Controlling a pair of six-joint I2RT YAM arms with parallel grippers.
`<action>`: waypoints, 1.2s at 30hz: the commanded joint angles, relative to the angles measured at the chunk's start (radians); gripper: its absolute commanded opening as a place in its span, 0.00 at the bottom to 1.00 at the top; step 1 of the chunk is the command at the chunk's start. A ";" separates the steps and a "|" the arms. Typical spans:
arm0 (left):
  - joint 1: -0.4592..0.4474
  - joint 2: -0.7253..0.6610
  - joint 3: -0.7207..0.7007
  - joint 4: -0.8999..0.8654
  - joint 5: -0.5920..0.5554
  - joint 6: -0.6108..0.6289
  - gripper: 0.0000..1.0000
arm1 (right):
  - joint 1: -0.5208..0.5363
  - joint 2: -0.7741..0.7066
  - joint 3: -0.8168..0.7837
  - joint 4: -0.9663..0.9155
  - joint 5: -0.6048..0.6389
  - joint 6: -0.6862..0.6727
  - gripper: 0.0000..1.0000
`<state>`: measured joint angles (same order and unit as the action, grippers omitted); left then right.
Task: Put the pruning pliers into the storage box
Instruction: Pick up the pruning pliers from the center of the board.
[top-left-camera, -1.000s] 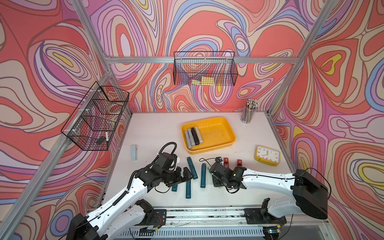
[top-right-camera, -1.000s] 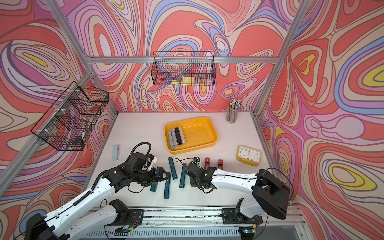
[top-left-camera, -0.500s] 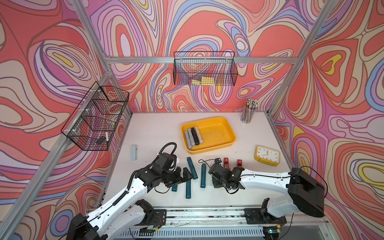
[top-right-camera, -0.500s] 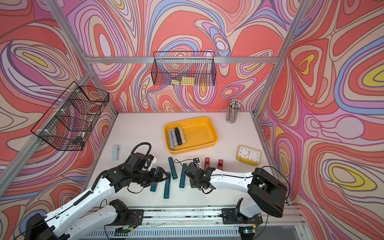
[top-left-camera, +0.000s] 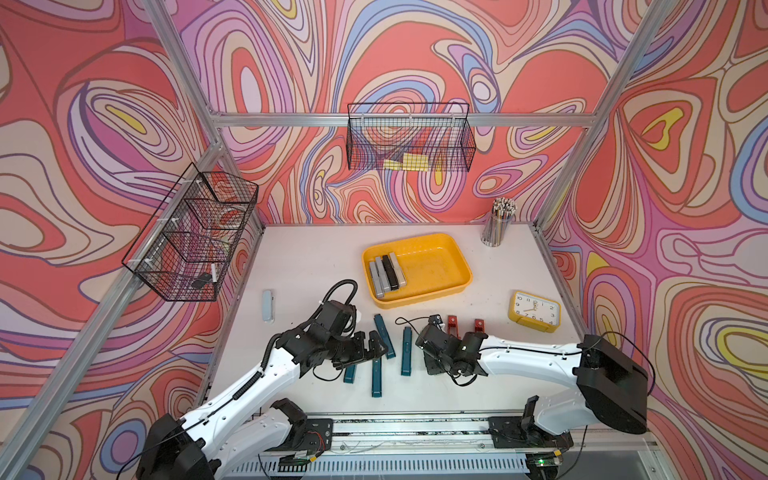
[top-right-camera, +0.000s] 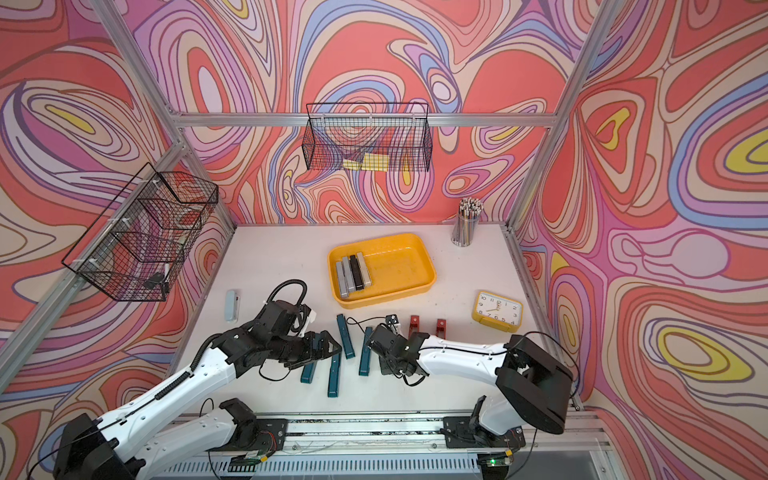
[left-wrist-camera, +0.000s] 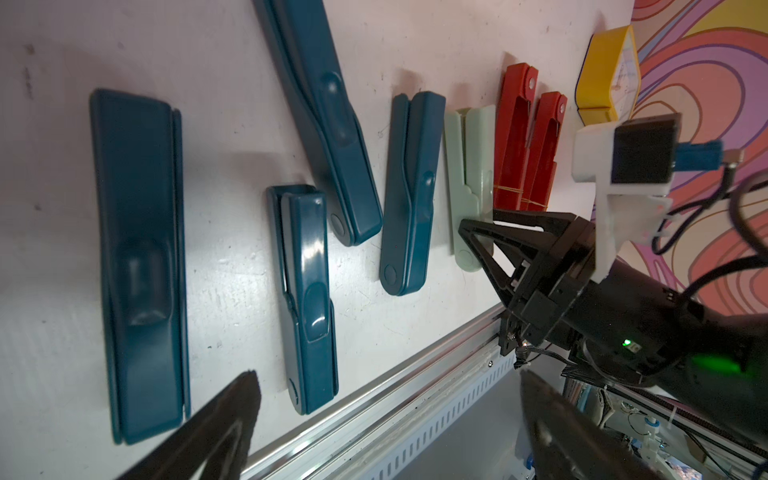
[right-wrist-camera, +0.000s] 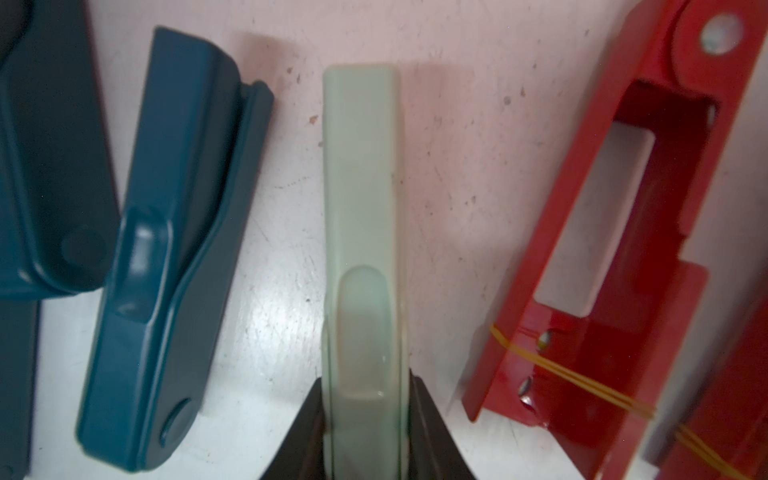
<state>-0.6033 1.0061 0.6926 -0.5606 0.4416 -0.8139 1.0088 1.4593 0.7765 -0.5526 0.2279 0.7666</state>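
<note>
R gripper (right-wrist-camera: 363, 395) pinches the mint pliers (right-wrist-camera: 361, 232) across the narrow width, jaws flat vs both sides at the pivot end. The tool lies on the desk (top-left-camera: 316, 257), outside the storage box (top-left-camera: 436, 266), just off the box's robot-side rim. L gripper (top-left-camera: 374, 345) is spread wide and empty, low over the teal pliers (left-wrist-camera: 307, 291). There are 4 of them, off the same rim, nearer the box's L-arm corner. 2 red pliers (left-wrist-camera: 515, 137) lie off that rim toward the other corner. Stowed pliers (top-left-camera: 386, 274) (grey, black, beige) sit side by side at the box's L-arm end.

Handling, prob.: a stiff, light bar w/ smooth sides. An end hold may let it swing or slip; a mid-body pinch would balance better. Box rim is low, so little lift needed.
</note>
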 joint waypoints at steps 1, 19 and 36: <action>-0.004 0.033 0.072 0.023 -0.034 0.050 0.99 | 0.004 -0.020 0.071 -0.069 0.055 -0.027 0.06; 0.060 0.195 0.266 0.024 -0.018 0.107 0.99 | -0.023 -0.030 0.340 -0.228 0.119 -0.137 0.04; 0.233 0.456 0.488 0.053 0.096 0.185 0.99 | -0.333 0.270 0.693 -0.170 -0.105 -0.425 0.05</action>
<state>-0.3943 1.4193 1.1229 -0.5228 0.5072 -0.6598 0.7143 1.6733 1.3922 -0.7338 0.1715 0.4294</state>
